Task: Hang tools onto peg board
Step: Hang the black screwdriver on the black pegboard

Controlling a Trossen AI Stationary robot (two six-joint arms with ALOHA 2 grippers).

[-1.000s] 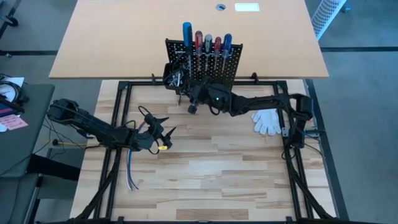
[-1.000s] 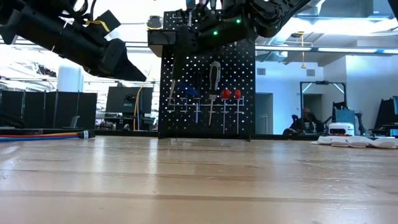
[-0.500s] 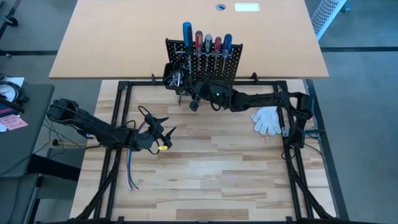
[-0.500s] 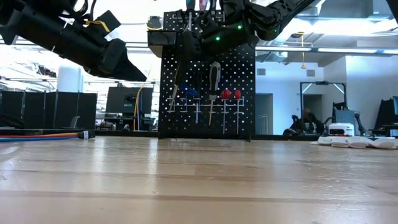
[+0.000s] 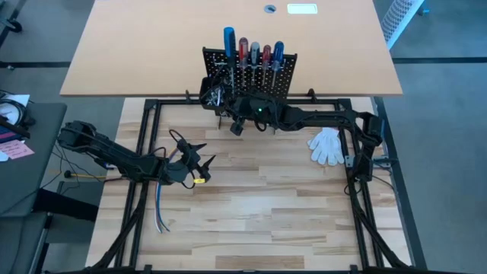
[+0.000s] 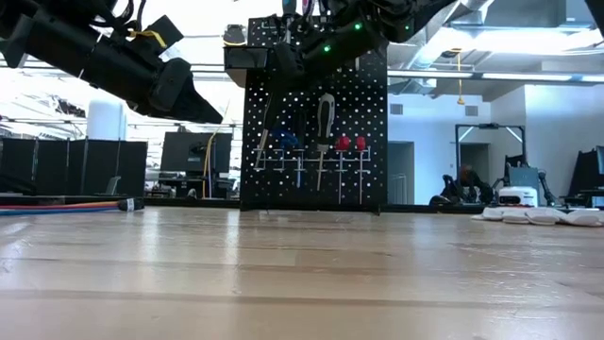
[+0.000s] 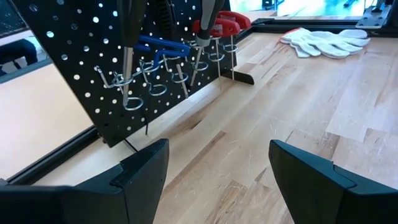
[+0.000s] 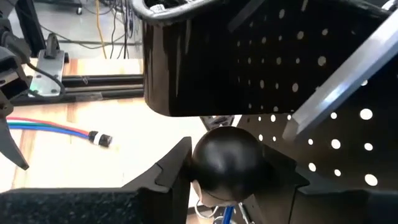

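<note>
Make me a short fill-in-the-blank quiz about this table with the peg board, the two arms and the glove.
1. The right end effector is closed on a tool with a round ____ handle.
2. The left end effector waits over the wooden table with its fingers ____.
3. The white glove lies on the table beside the ____ arm.
4. On the peg board, two red handles hang beside a ____ one.

Missing words: black; open; right; black

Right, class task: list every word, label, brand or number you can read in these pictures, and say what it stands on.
None can be read.
White label on the far tabletop: print too small to read.
Papers on the side desk: print too small to read.
Peg board and tools: no lettering shows.
</note>
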